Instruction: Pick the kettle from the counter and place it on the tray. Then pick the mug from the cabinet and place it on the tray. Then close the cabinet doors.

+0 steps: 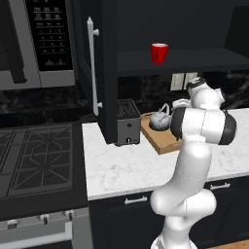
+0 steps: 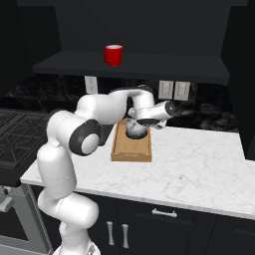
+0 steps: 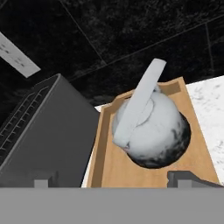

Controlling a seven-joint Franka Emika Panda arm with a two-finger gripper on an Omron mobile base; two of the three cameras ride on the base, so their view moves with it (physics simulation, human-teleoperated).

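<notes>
The kettle (image 3: 151, 131) sits upright inside the tray (image 3: 105, 170), at the end nearer the wall. Its thin arched handle (image 3: 138, 103) runs diagonally across the tray, toward the backsplash. The kettle body is squat, rounded, silver-grey metal with a mottled sheen. The tray is shallow, rectangular, light-brown wood with low raised edges; its long axis runs from wall to counter front. The gripper (image 3: 113, 181) hangs just above the kettle, jaws spread wide, grasping nothing; one fingertip (image 3: 186, 178) stands clear of the kettle body. The boxy toaster (image 1: 128, 121) stands just beside the tray. The white marble-patterned counter (image 2: 199, 164) lies bare beyond the tray's other long edge. The red cylindrical mug (image 1: 159, 52) stands on the cabinet (image 1: 194, 61) shelf above, door (image 1: 92, 68) swung open.
</notes>
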